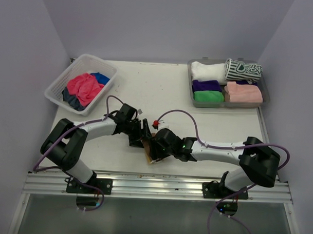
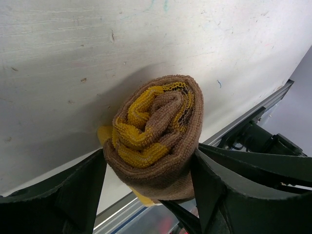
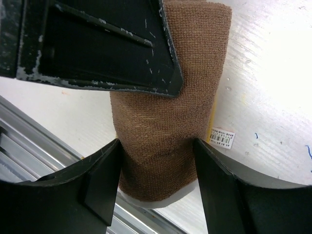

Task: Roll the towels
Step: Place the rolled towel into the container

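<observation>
— What is the biggest thing around the two grippers?
— The white table (image 1: 147, 86). Both arms reach in to meet near its front edge, with the metal rail (image 1: 154, 186) just behind them.
— And further out?
— Well ahead and to the left of the left gripper (image 2: 148, 158) stands a white basket (image 1: 57, 85) holding loose towels (image 1: 83, 88), pink, blue and a dark one. Well ahead and to the right of the right gripper (image 3: 156, 146) sits a grey tray (image 1: 265, 95) with rolled towels (image 1: 208, 97): white, striped, purple, green and pink.
— Where is the one being worked on?
— The brown-and-yellow roll (image 2: 156, 141) lies on the table between both grippers, its spiral end facing the left wrist camera.
— How does the left gripper stand?
— Wide, with a finger against each side of the roll, pinching it.
— The right?
— Its fingers are spread along the roll's sides. The cloth fills the gap, but I cannot tell whether they press it.
— Anything in the way?
— One left finger (image 3: 97, 44) crosses over the roll just ahead of the right gripper, so the two crowd each other. A small label (image 3: 223, 138) lies just right of the roll.
</observation>
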